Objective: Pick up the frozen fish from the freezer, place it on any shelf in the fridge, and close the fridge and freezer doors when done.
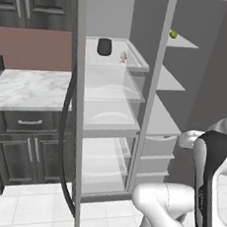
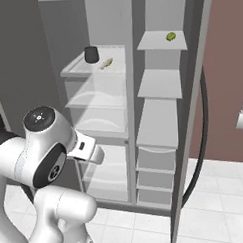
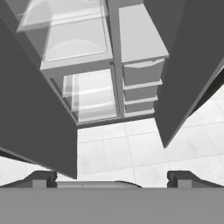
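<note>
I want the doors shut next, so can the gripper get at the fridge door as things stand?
Probably yes. The gripper is open and holds nothing, and the fridge door stands swung open close beside it, with bare floor tiles and nothing between them.

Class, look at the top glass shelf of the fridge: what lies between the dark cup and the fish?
Nothing: between the dark cup and the fish the glass shelf is bare, clearest in the right base view.
</note>
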